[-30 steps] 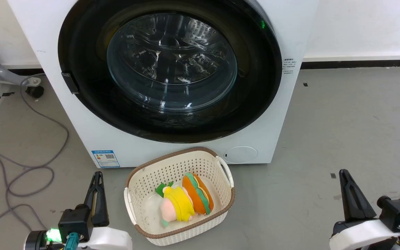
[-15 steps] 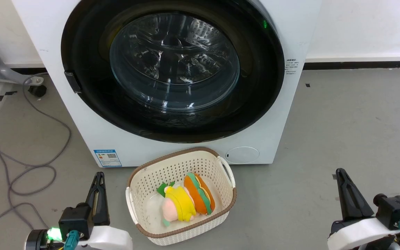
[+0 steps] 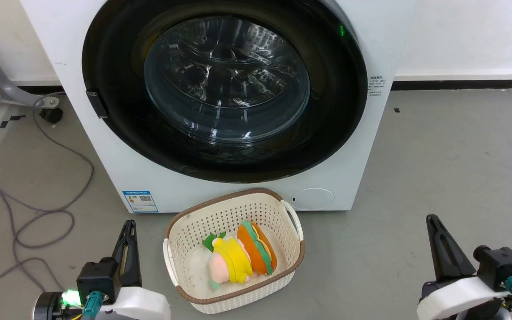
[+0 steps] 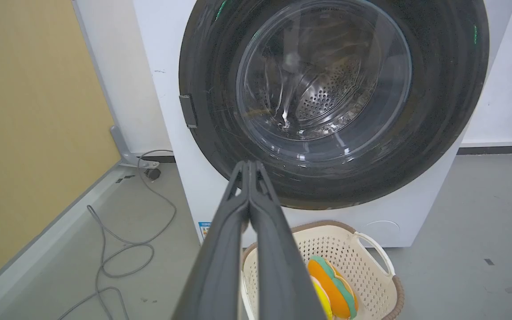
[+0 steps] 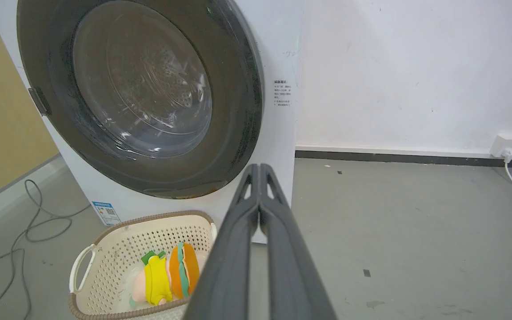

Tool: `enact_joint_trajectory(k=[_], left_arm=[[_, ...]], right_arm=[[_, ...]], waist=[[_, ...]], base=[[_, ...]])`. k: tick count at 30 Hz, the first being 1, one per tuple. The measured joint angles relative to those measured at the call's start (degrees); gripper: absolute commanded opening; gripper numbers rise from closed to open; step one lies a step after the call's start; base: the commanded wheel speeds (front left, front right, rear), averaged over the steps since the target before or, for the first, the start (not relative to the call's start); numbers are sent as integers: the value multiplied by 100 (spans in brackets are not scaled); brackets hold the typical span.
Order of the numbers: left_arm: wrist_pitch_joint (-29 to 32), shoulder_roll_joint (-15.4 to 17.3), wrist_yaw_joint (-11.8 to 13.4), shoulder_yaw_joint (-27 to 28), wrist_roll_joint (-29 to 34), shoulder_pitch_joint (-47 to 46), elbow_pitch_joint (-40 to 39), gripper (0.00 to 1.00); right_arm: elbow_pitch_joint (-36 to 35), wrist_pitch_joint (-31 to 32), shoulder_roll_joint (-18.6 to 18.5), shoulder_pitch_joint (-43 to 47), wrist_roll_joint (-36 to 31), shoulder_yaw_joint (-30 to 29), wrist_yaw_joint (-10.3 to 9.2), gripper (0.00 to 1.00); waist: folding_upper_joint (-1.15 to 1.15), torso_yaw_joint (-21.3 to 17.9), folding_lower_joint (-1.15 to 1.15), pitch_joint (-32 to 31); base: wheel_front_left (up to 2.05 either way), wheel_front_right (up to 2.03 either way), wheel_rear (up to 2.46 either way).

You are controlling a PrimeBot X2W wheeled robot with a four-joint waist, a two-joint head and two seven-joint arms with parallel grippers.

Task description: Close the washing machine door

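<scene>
The washing machine (image 3: 238, 195) (image 4: 167, 111) (image 5: 282, 133) is a big white box straight ahead. Its round black-rimmed door (image 3: 225, 84) (image 4: 331, 98) (image 5: 140, 93) lies flat against the front, its clear glass bowl showing the steel drum behind. My left gripper (image 3: 128, 226) (image 4: 248, 164) hangs low at the left, fingers pressed together and empty, well short of the machine. My right gripper (image 3: 431, 220) (image 5: 259, 168) is low at the right, also shut on nothing, over bare floor.
A cream perforated basket (image 3: 282, 222) (image 4: 371, 244) (image 5: 105, 240) with plush toys (image 3: 238, 258) sits on the floor before the machine, between my grippers. A grey cable (image 3: 38, 209) loops at the left, beside a yellow panel (image 4: 25, 133). A wall socket (image 5: 507, 144) is at the right.
The whole head picture has shifted slightly rightward, so the camera has moved. The door and basket stay as they were, and both grippers remain shut.
</scene>
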Motion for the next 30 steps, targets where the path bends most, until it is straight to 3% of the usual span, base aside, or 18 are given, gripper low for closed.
enact_joint_trajectory(k=[30], left_arm=[[346, -48, -219, 32, 51, -30, -49, 0]], right_arm=[[-246, 342, 0, 2, -159, 133, 0, 0]], waist=[[0, 96, 1, -9]], base=[[0, 0, 0]])
